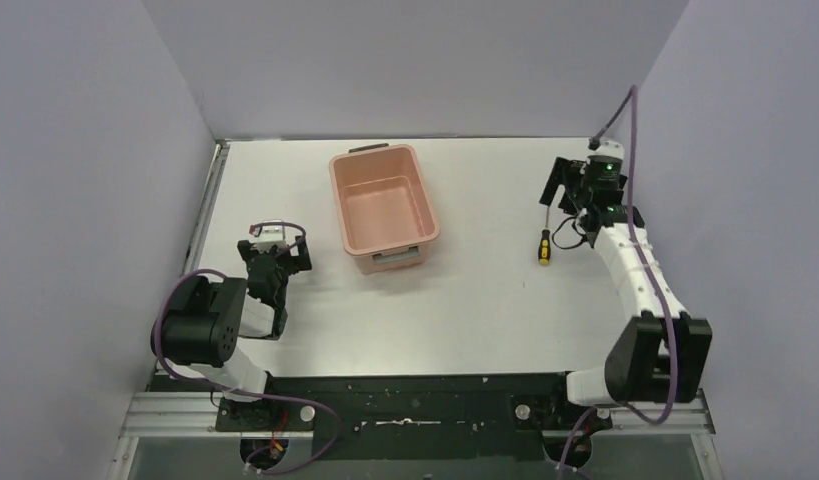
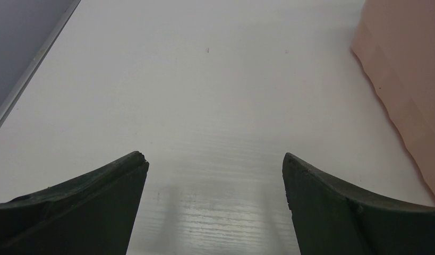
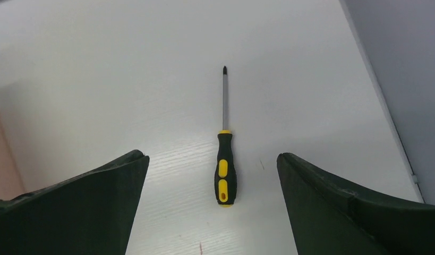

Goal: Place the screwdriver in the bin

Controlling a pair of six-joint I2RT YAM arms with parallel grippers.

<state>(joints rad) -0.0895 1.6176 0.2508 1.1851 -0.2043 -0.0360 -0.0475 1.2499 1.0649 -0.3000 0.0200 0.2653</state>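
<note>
The screwdriver (image 1: 545, 245), with a yellow-and-black handle and a thin shaft, lies on the white table at the right. In the right wrist view the screwdriver (image 3: 225, 170) lies between my fingers, handle near and tip pointing away. My right gripper (image 1: 567, 192) hovers over it, open and empty, and it also shows in the right wrist view (image 3: 211, 154). The salmon-pink bin (image 1: 337, 195) stands empty at the middle back. My left gripper (image 1: 277, 248) is open and empty, left of the bin and low over the table. It also shows in the left wrist view (image 2: 215, 159), with the bin's wall (image 2: 406, 79) at the right edge.
Grey walls close the table on the left, back and right. A metal rail (image 1: 210, 210) runs along the table's left edge. The black base rail (image 1: 405, 400) lies at the near edge.
</note>
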